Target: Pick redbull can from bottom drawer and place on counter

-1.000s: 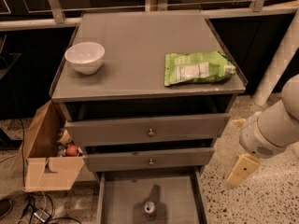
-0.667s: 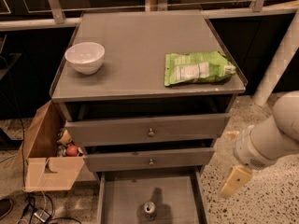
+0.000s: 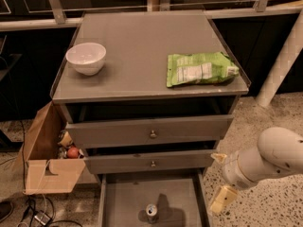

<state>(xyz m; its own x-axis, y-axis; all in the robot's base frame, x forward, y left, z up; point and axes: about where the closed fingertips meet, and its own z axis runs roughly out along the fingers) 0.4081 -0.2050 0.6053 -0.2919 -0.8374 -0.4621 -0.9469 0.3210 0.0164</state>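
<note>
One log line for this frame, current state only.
pincer: open, beside bottom drawer | redbull can: upright in drawer | counter: bowl, green bag

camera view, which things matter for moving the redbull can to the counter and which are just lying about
For the job: redbull can, standing in the open bottom drawer; counter; end effector, open, low beside the drawer's right side.
Lying about: white bowl and green snack bag on the counter; cardboard box left of the cabinet.

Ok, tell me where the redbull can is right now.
Low in the camera view, the redbull can stands upright in the open bottom drawer, midway between its side walls; the claw hangs outside the drawer's right wall, apart from the can.
</note>
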